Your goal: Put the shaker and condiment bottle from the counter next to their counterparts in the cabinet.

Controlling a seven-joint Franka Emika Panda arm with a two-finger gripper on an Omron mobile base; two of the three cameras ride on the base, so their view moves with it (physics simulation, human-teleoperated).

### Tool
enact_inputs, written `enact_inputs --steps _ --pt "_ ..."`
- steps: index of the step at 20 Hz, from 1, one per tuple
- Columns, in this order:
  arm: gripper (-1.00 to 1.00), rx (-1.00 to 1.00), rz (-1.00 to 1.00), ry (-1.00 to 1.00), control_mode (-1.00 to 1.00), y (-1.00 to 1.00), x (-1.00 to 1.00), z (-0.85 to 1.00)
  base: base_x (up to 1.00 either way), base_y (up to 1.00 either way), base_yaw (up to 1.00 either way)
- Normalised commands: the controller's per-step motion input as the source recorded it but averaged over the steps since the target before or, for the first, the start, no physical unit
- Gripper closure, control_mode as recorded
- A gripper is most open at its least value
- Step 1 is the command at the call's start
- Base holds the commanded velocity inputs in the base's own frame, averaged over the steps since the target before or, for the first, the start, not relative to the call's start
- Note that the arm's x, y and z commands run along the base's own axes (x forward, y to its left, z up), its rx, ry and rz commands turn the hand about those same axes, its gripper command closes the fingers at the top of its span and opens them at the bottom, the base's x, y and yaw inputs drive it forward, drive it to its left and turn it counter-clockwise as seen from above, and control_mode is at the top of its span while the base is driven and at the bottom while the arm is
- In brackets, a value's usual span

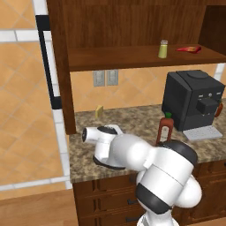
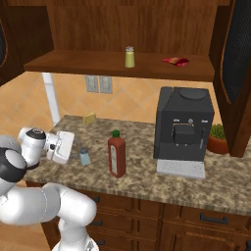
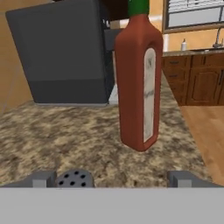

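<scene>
Granite counter [image 2: 147, 184] w/ red condiment bottle [image 3: 139, 78], pale label unreadable; pincer [image 3: 113, 178] wide, shaker [image 3: 75, 178] btwn tips.

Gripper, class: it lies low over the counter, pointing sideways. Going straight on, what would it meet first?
Probably the shaker, whose holed grey cap sits just ahead between the fingertips of the gripper. Beyond stands the condiment bottle, then the coffee machine. Depth is unclear, so the gripper might pass above the cap.

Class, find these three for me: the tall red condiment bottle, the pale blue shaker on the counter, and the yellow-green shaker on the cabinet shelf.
condiment bottle [image 2: 116, 158], right base view, on its red body.
pale blue shaker [image 2: 85, 157], right base view, on its translucent body.
yellow-green shaker [image 2: 129, 59], right base view, on its body below the silver cap.
</scene>
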Motion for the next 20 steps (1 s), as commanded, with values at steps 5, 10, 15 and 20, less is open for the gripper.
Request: enact_inputs --steps 5,10,15,20 --pt "-1.0 0.0 0.0 0.0 -1.0 0.0 0.13 -0.16 0.0 0.0 0.0" --pt "-1.0 0.0 0.0 0.0 -1.0 -0.01 0.26 -0.07 0.0 0.0 0.0" --pt "-1.0 0.0 0.0 0.0 -1.0 0.0 0.29 -0.03 0.0 0.0 0.0" --pt "-1.0 0.0 0.0 0.0 -1.0 0.0 0.06 -0.2 0.0 0.0 0.0"
